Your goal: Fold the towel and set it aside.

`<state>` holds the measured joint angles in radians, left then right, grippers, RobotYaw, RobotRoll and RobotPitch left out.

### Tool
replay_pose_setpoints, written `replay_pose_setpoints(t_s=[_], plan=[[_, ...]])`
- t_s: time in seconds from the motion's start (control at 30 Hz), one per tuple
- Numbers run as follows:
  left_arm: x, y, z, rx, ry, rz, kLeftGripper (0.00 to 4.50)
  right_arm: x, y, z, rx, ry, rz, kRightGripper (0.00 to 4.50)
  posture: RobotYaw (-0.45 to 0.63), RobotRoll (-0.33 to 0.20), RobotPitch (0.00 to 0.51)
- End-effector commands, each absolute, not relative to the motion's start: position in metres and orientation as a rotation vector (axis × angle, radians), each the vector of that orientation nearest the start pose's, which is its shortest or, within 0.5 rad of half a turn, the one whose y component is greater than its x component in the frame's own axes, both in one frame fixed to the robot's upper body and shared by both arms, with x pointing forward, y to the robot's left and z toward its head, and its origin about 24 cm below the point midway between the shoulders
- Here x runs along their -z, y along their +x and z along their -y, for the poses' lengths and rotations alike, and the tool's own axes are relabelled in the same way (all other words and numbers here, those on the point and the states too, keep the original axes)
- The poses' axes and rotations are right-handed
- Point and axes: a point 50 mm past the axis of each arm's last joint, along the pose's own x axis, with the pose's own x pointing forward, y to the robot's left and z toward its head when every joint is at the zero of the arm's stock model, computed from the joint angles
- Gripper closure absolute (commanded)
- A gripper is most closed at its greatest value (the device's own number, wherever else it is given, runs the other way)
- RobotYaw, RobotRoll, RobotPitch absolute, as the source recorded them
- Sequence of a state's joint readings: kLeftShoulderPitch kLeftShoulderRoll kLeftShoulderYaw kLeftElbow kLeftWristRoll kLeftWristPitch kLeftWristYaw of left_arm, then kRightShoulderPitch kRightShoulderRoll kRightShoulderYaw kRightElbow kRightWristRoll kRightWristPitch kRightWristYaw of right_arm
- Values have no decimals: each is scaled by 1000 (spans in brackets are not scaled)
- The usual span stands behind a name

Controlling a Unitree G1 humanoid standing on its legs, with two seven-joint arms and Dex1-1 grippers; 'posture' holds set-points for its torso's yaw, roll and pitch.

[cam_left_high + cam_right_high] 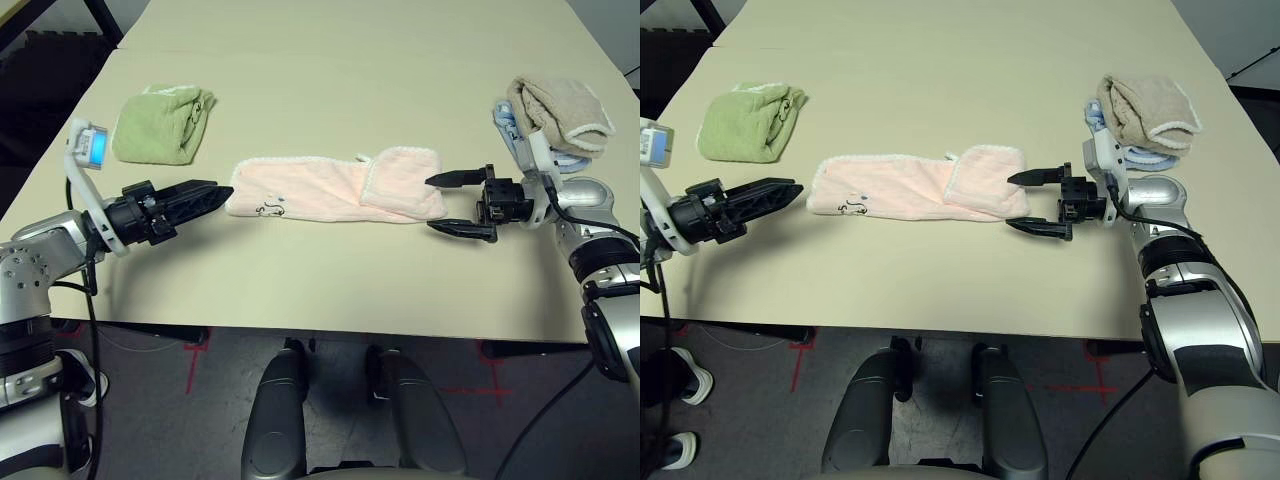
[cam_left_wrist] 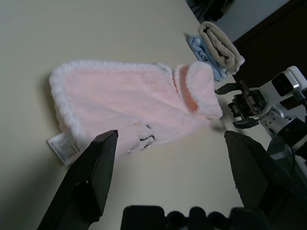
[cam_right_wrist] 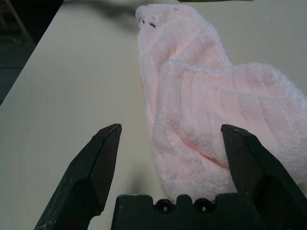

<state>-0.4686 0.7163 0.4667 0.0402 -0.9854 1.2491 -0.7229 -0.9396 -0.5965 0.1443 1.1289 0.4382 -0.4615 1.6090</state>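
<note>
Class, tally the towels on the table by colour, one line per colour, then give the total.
Pale pink towel: 1
Light green towel: 1
Beige towel: 1
Blue towel, under the beige one: 1
Total: 4 towels

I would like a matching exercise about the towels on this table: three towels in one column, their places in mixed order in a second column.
Things:
1. pink towel
2. green towel
3. beige towel

Places:
A. far side, on the robot's left
B. stacked on a blue towel, on the robot's right
C. stretched between the two grippers

Pairs: 1-C, 2-A, 3-B
</note>
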Motion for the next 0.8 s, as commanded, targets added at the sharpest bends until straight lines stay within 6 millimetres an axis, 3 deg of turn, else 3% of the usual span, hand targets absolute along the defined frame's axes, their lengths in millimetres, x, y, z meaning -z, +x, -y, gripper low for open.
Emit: replay_pose_setpoints(t_s=[0.03, 0.47, 0.8], plan=[[-183, 269, -264, 727, -634, -379, 0, -155, 345, 229, -1359, -409, 100, 13, 51, 0, 219], [-171, 259, -262, 685, -775, -512, 0, -151, 345, 229, -1360, -411, 93, 13, 52, 0, 214], [-156, 269, -257, 550, -840, -524, 0, -153, 346, 228, -1356, -411, 103, 13, 52, 0, 218]])
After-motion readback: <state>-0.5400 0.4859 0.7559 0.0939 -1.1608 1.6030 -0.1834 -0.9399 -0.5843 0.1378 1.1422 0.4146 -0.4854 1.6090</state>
